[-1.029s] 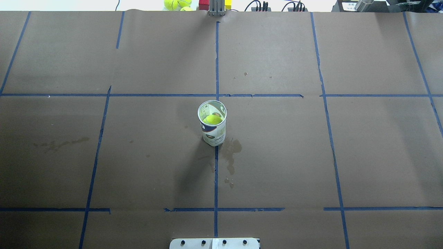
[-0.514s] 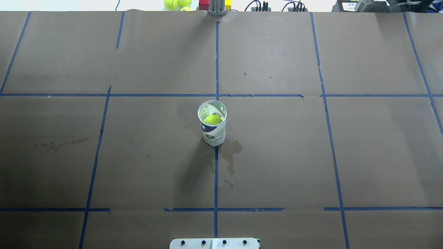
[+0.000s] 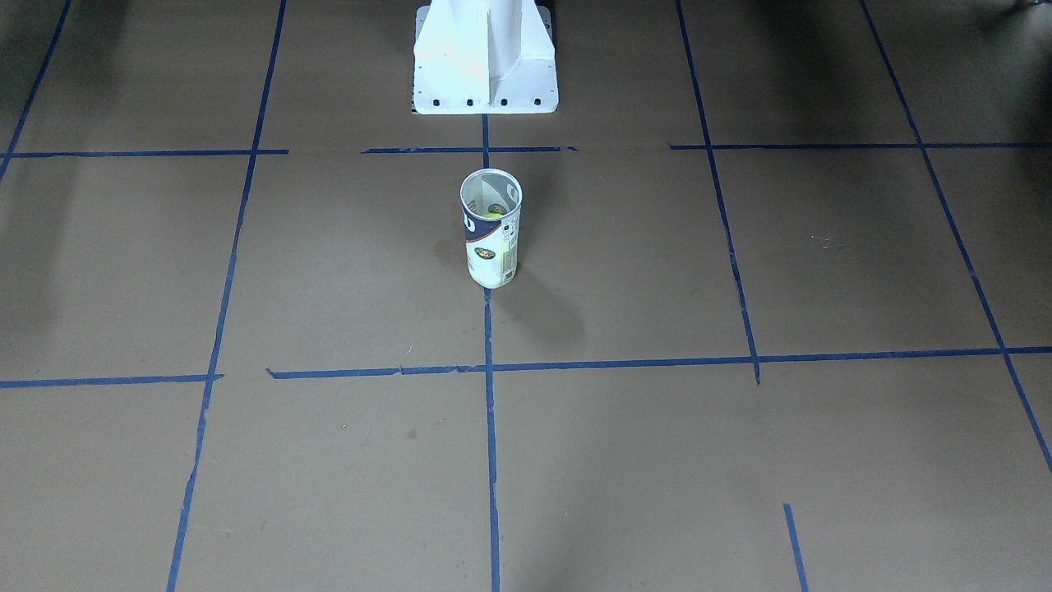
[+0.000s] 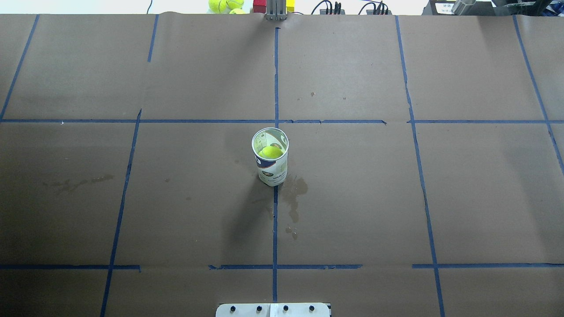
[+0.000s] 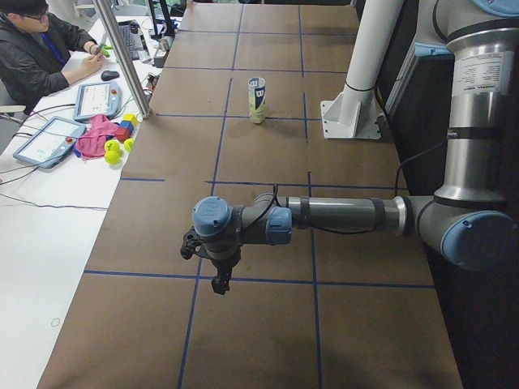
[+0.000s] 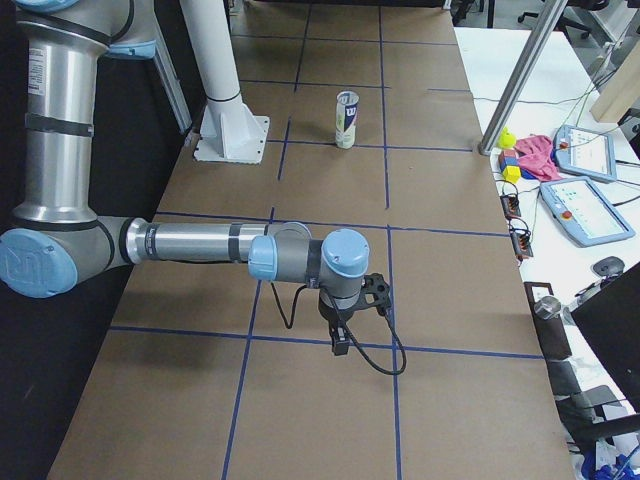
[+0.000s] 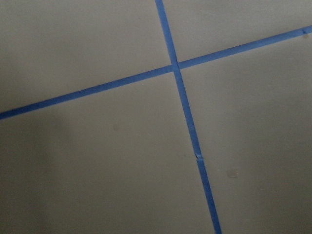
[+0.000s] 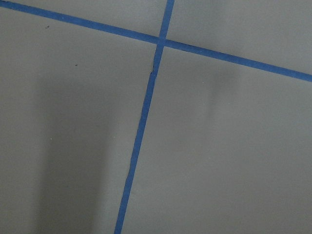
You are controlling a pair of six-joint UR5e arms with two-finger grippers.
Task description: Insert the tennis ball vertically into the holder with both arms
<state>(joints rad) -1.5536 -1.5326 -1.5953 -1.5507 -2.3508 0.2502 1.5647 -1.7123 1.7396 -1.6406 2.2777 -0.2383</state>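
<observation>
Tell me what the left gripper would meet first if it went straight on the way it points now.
It points down, so the left gripper would likely meet the brown paper table cover first, near a blue tape crossing.

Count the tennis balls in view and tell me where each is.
4. One ball sits inside the upright holder mid-table. Three loose balls cluster past the far edge, cropped in the overhead view. Others may be hidden.
</observation>
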